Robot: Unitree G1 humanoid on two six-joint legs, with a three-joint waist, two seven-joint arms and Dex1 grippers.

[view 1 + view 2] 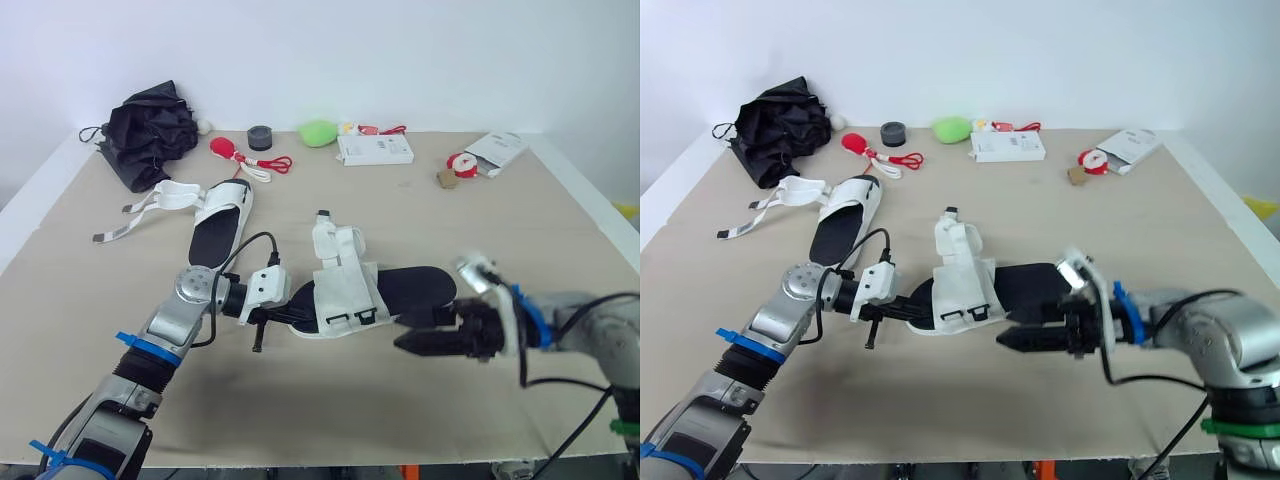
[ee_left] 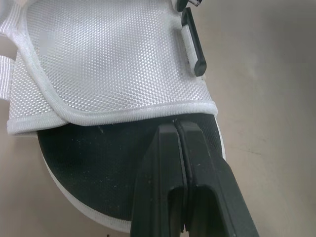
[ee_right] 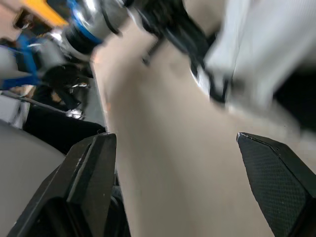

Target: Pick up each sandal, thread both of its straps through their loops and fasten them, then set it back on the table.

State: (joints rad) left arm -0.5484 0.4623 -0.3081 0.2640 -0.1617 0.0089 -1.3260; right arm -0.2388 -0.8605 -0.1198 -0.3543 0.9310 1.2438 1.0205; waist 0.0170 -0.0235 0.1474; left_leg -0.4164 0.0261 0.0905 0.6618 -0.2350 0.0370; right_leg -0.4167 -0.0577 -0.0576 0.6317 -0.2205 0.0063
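The near sandal (image 1: 345, 290), with a black insole and white mesh straps, lies flat mid-table. Its straps are folded over the insole, and black loops (image 1: 350, 318) sit at their front edge. My left gripper (image 1: 298, 313) is shut, its fingers (image 2: 168, 148) lying together on the insole just below the mesh strap (image 2: 113, 59). To the right, my right gripper (image 1: 415, 333) is open and points at the sandal's near edge, close to it but apart. A second sandal (image 1: 222, 225) lies further back left with its straps (image 1: 160, 200) spread loose on the table.
A black folded umbrella (image 1: 150, 125) lies at the back left. Along the back are a red toy with cord (image 1: 240, 155), a black roll (image 1: 260, 135), a green object (image 1: 318, 132), a white box (image 1: 375, 150), a small red-white item (image 1: 458, 166) and a white packet (image 1: 497, 150).
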